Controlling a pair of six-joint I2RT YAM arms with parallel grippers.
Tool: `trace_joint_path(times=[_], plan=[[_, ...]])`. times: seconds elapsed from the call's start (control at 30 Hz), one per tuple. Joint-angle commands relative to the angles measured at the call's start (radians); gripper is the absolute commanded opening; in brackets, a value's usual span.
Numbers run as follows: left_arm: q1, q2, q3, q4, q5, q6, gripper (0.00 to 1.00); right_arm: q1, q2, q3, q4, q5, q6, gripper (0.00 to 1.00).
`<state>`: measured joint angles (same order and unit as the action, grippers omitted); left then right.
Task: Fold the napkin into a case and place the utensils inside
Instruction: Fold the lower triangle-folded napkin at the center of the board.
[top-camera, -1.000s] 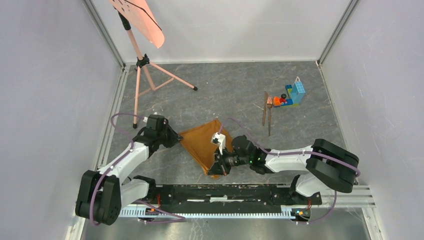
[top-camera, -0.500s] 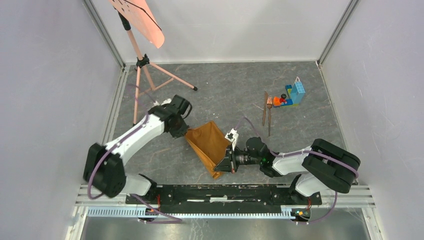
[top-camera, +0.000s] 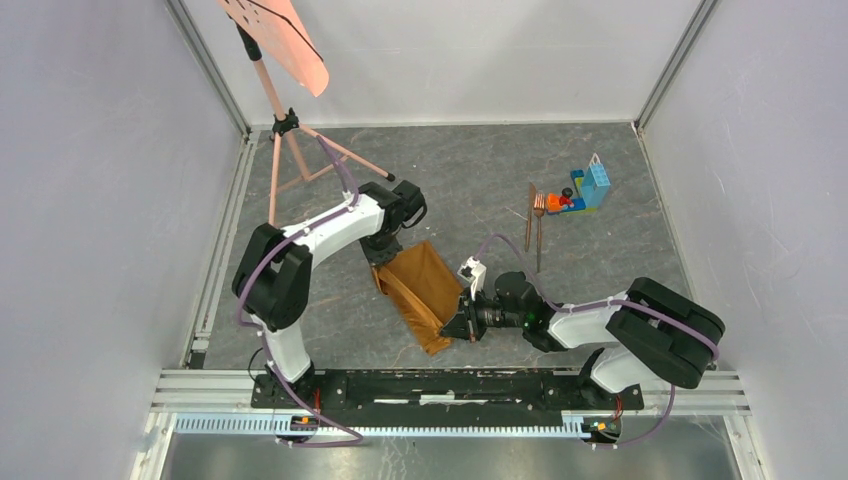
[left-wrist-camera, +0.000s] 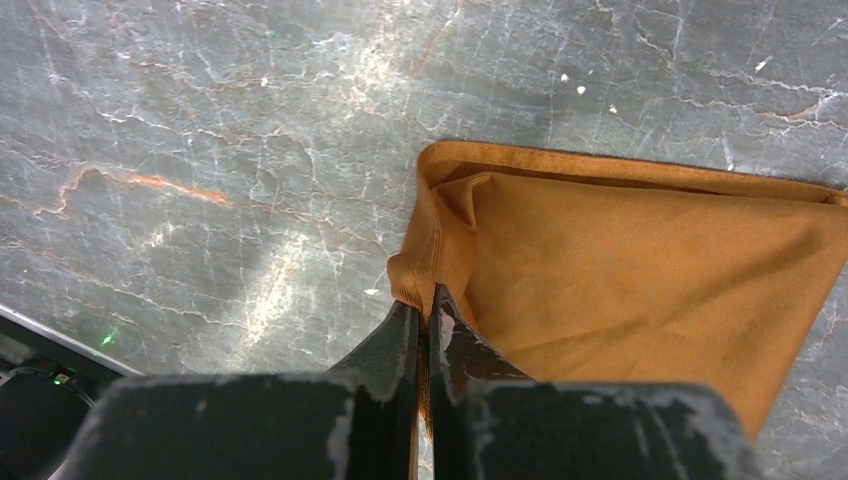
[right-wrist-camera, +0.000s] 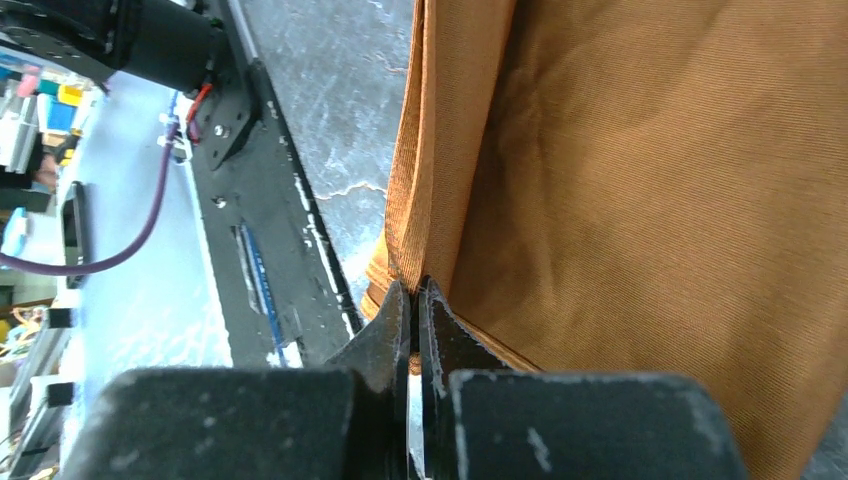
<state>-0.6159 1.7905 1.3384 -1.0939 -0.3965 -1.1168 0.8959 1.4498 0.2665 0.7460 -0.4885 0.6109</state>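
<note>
Since a second ago the left arm has swung in from the left side. The left gripper (left-wrist-camera: 425, 305) has carried its cloth corner toward the middle. The matte rust-orange woven napkin (top-camera: 420, 290) is narrower now, a folded slanted patch. The right gripper (right-wrist-camera: 413, 290) has slid slightly right with the near end.

Left fingers are clenched on the napkin's far-left corner, with the hem bunched between the tips. Right fingers are clenched on the near edge, pinching stacked hems, close to the black base rail (top-camera: 430, 385).

The napkin lies on the grey marbled tabletop (top-camera: 480, 170) at centre-near, stretched between the two grippers. Its folded far edge is straight in the left wrist view, and its layered side edge runs up from the right fingertips.

The slim dark reddish-brown fork (top-camera: 540, 235) and the thin pointed knife-like stick (top-camera: 529, 222) lie side by side to the far right, well apart from the napkin. Their far ends are just beside the colourful toy brick pile (top-camera: 585, 190).

There is bare tabletop between the napkin and the utensils, and more beyond the napkin up to the back wall. The left side is tighter: the salmon-pink sheet on a tripod stand (top-camera: 288, 125) has a leg ending near the left arm's wrist.
</note>
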Motion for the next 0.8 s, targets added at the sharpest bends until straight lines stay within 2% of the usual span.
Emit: trace_joint_path(times=[0.0, 0.3, 0.5, 0.77], plan=[[0.003, 0.053, 0.081, -0.011, -0.115, -0.033, 0.02, 0.002, -0.016, 0.003, -0.162, 0.009, -0.089, 0.00], [-0.008, 0.125, 0.146, -0.007, -0.117, 0.016, 0.02, 0.000, 0.000, 0.024, -0.182, 0.018, -0.113, 0.00], [-0.002, 0.107, 0.135, -0.004, -0.103, 0.025, 0.02, 0.005, 0.014, 0.018, -0.069, -0.056, -0.010, 0.00], [0.024, 0.001, 0.029, -0.005, -0.113, 0.007, 0.05, 0.067, 0.085, 0.032, 0.088, -0.099, 0.124, 0.00]])
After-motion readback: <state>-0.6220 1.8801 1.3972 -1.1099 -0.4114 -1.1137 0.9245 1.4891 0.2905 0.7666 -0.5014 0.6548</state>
